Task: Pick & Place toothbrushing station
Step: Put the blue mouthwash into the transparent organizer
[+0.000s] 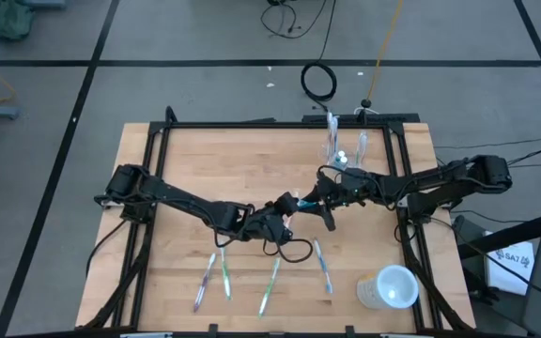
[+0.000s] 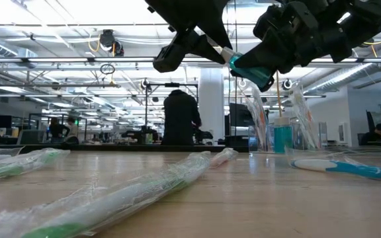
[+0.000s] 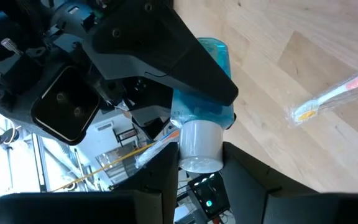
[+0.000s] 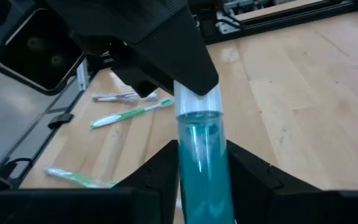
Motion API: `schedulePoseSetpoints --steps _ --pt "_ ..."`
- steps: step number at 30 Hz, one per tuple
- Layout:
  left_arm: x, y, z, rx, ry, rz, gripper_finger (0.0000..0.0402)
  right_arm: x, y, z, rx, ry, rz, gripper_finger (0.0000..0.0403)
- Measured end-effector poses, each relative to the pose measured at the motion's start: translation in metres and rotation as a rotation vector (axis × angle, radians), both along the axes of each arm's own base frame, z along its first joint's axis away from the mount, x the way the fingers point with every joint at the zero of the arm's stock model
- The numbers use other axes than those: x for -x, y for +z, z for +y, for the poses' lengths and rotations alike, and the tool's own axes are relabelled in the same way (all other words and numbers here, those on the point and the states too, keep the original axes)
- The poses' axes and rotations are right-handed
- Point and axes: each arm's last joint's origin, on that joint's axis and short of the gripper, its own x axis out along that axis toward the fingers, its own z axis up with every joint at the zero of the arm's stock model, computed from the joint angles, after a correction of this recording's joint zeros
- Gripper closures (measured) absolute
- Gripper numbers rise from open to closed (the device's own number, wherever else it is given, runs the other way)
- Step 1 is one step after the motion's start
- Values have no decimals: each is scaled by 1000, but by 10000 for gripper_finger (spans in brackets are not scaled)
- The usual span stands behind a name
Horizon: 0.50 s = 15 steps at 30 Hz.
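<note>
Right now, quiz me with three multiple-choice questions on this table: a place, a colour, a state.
1. Where is the large whitish cup?
A near right corner
B far left corner
C table centre
2. What colour is the blue tube's cap?
A red
B white
C black
3. The blue tube is:
A lying flat
B in one gripper
C in both grippers

1 A: the large whitish cup sits there.
2 B: the cap is white.
3 C: the left gripper clamps the cap, the right gripper the blue tube.

Open-plan lab or workshop, exposed ceiling pipes point(image 2: 78, 63), monitor desks point(image 2: 5, 129), taped floor point(image 1: 83, 84)
</note>
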Motion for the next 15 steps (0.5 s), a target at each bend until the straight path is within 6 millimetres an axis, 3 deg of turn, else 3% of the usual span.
schedulePoseSetpoints --steps 15 --pt "0 0 0 -20 -11 15 291 -1 5 0 26 12 -58 283"
